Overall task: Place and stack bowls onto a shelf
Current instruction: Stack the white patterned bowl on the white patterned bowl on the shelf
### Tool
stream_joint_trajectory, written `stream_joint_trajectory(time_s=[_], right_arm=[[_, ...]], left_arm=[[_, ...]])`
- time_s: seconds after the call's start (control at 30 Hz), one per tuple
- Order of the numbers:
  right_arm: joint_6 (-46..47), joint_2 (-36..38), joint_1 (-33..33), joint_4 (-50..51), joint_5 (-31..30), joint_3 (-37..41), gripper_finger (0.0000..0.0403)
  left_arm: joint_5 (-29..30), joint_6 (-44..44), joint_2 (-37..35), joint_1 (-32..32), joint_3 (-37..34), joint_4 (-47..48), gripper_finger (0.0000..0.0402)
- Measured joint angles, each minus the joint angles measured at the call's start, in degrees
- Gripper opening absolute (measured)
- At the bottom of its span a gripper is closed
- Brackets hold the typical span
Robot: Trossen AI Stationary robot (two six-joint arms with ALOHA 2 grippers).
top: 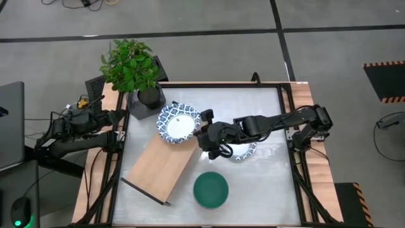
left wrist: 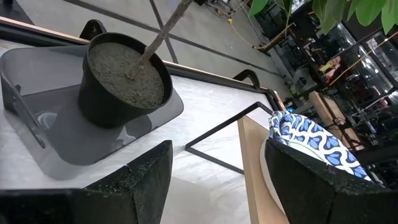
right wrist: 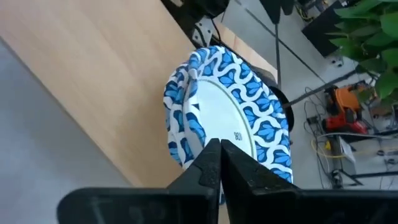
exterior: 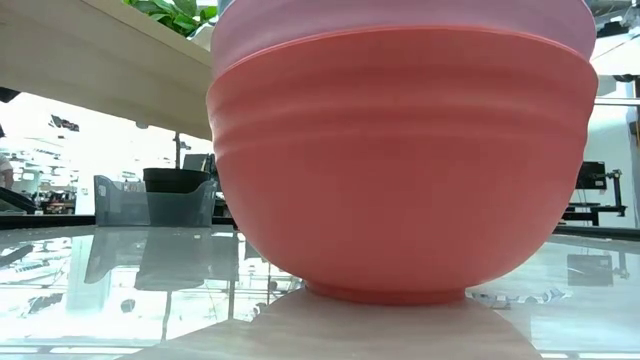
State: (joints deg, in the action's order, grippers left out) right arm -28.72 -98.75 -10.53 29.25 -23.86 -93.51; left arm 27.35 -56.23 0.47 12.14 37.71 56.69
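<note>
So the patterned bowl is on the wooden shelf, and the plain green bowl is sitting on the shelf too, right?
Not quite. The patterned bowl does sit on the shelf, by the right gripper, but the green bowl is on the bare table beside the shelf, not on it. The high view shows this.

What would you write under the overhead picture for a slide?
Right gripper shut beside a patterned bowl on the shelf; green bowl waits on the table.

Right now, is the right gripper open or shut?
Shut. In the right wrist view the right gripper's two fingers meet with no gap, beside the patterned bowl on the shelf, holding nothing.
</note>
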Motion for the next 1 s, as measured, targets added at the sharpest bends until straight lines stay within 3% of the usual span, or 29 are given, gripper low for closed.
stream_joint_trajectory(time_s=[0.27, 0.57, 0.77, 1.0], right_arm=[[0.9, 0.0, 2.3, 0.0, 2.7, 2.2, 0.0017], [2.8, 0.0, 4.1, -0.2, 3.2, 3.0, 0.0032], [4.2, -0.1, 5.6, -0.3, 7.2, 3.0, 0.0018], [4.4, -0.1, 6.1, -1.0, 8.5, 2.9, 0.0039]], left_arm=[[0.1, -0.1, 0.0, 0.0, 0.0, 0.0, 0.0242], [1.5, -0.4, 0.0, 0.0, 0.0, 0.0, 0.0242], [1.6, -0.6, 0.0, 0.0, 0.0, 0.0, 0.0242], [1.9, -0.9, 0.0, 0.0, 0.0, 0.0, 0.0242]])
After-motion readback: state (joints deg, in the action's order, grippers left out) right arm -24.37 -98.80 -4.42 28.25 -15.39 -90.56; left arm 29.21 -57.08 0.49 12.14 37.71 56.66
